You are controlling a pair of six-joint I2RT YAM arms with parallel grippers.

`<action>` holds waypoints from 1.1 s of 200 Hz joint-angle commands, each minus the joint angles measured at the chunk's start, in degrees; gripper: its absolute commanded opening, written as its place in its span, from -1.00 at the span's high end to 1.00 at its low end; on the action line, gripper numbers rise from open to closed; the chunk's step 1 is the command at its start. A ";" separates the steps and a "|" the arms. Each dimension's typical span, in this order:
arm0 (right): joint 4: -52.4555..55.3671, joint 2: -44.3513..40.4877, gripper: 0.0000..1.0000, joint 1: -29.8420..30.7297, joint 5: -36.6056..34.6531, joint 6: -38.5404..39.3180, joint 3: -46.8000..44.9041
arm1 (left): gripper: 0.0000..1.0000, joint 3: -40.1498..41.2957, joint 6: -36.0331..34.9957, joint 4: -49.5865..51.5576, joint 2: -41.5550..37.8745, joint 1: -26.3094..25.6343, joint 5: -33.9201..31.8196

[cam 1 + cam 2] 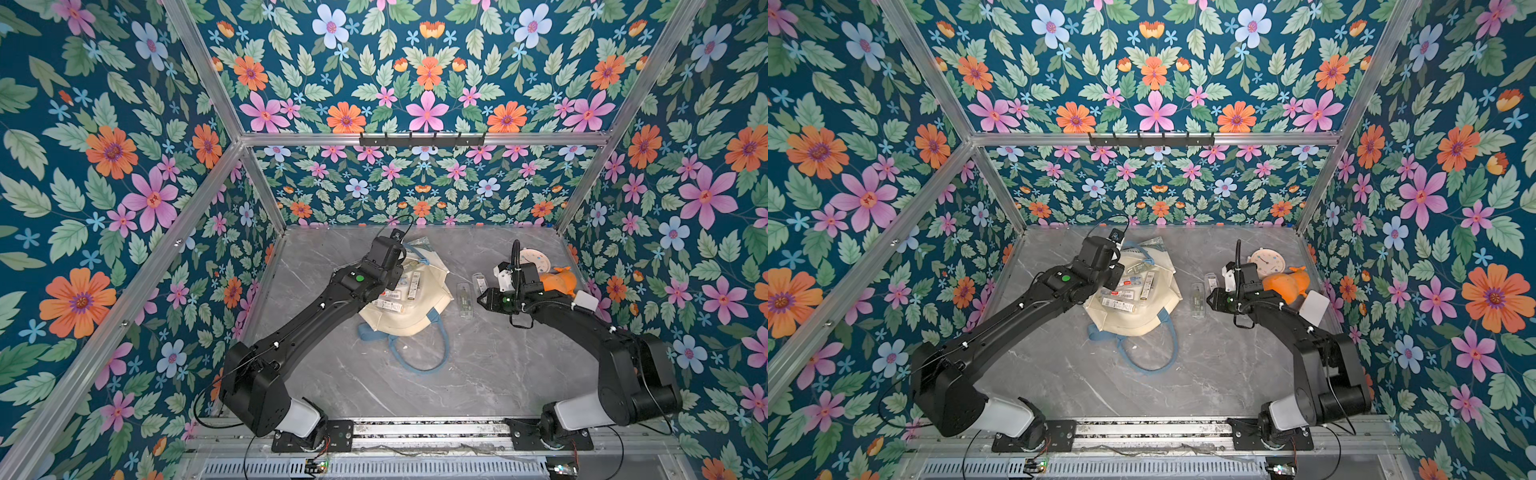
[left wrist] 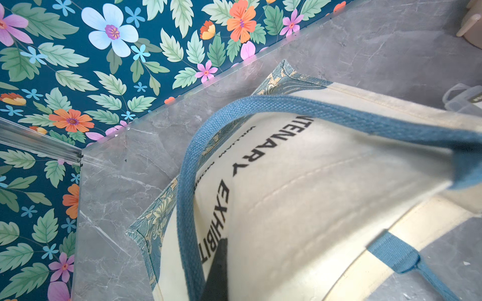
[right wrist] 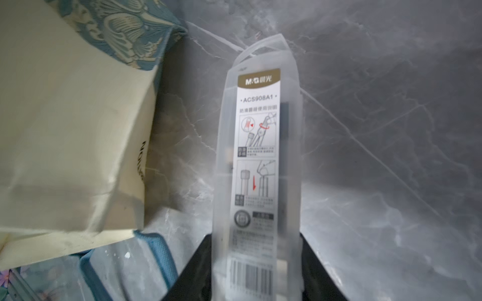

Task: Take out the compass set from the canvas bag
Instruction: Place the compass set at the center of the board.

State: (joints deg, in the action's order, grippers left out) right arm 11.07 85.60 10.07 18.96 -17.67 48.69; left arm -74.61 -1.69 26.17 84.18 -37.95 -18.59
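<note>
**ITEM: COMPASS SET, CLEAR CASE, OUT OF THE BAG AND IN THE RIGHT FINGERS**

**Handling.** The compass set, a frosted clear case with a printed label, stood lengthwise between the right fingers. They clasped its barcode end at a middling width. In both top views it sat right of centre, low over the table, just beside the canvas bag and not touching it. The step in hand was judged to be carrying the case off and setting it down. Done well, that called for a slow, level move toward bare table, since slick plastic gripped at one end could swivel. Release should come only once the case lay flat, apart from a second clear case just beyond it.

**Pose.** Both bases sat on the rail at the bottom of the frame. The right arm was folded high and bent inward, its wrist low. The left arm stretched long toward centre frame, its wrist over the bag. The left fingers were closed against cream cloth beneath a blue strap. What they pinched could not be told.

**Also present.**
- Mid-frame: several labelled packs at the bag; whether they lay in or on it was unclear.
- Far right of the table: an orange plush toy and a pale round disc.
</note>
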 commanded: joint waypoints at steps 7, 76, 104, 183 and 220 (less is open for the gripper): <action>-3.12 2.46 0.57 -0.13 -0.72 0.85 0.53 | 1.00 0.14 -0.10 -0.86 0.28 0.07 -0.21; -0.52 6.19 0.53 -0.57 -1.56 -1.89 1.75 | 1.00 0.58 -0.30 -0.77 -0.41 0.07 0.06; 0.29 7.54 0.49 -0.53 -1.09 -1.93 2.76 | 1.00 0.47 -0.33 -0.86 -0.42 0.07 0.37; 2.60 10.79 0.35 -0.55 0.74 -1.84 3.31 | 1.00 0.32 -0.43 -0.86 -0.44 0.08 0.41; 2.26 11.25 0.25 -0.57 1.18 -1.84 3.15 | 1.00 0.12 -0.46 -0.69 -0.40 0.07 0.62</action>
State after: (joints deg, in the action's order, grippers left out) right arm 13.61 96.55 9.47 19.35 -19.38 51.59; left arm -74.06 -1.91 25.80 83.79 -37.95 -18.11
